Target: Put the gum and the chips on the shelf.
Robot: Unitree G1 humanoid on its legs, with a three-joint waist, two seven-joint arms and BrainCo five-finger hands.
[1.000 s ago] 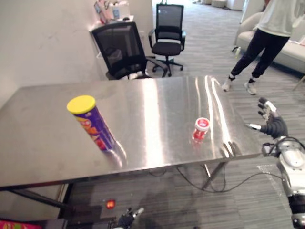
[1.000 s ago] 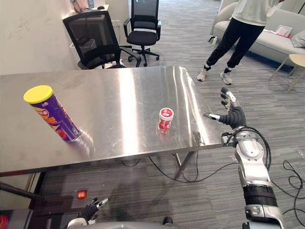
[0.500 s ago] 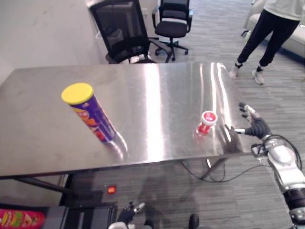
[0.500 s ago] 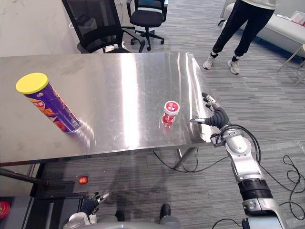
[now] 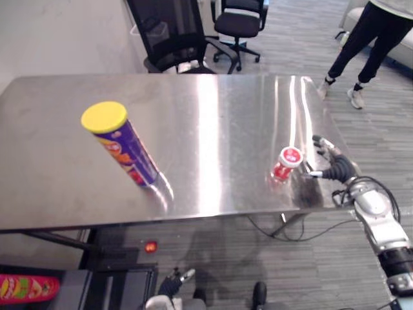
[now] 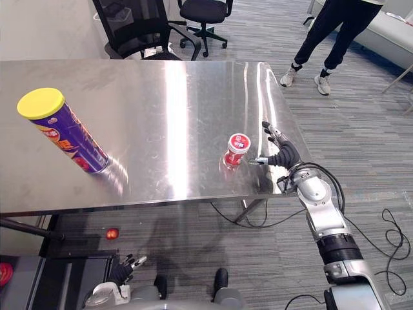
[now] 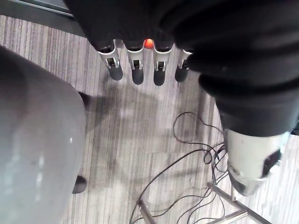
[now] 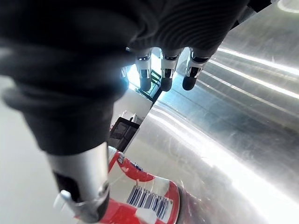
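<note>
A small red gum tub point(image 5: 284, 165) with a white lid stands near the steel table's front right corner. Just to its right, my right hand point(image 5: 332, 166) is open at the table's edge, fingers point(image 8: 163, 74) straight and the thumb reaching toward the tub point(image 8: 145, 200), a small gap between them. A tall purple chips can point(image 5: 122, 145) with a yellow lid stands on the table's left half, far from that hand. My left hand point(image 5: 173, 284) hangs low below the table's front edge, its fingers point(image 7: 135, 70) straight over the floor and holding nothing.
The steel table point(image 5: 213, 116) spans most of the view. Two black office chairs point(image 5: 174, 35) stand behind it. A person's legs point(image 5: 368, 39) are at the back right. A red packet point(image 5: 26, 287) lies on a low surface at the lower left.
My right hand has come in from beyond the table's right edge to just beside the gum tub. The camera has tilted down and nearer. The tub and the can stay put.
</note>
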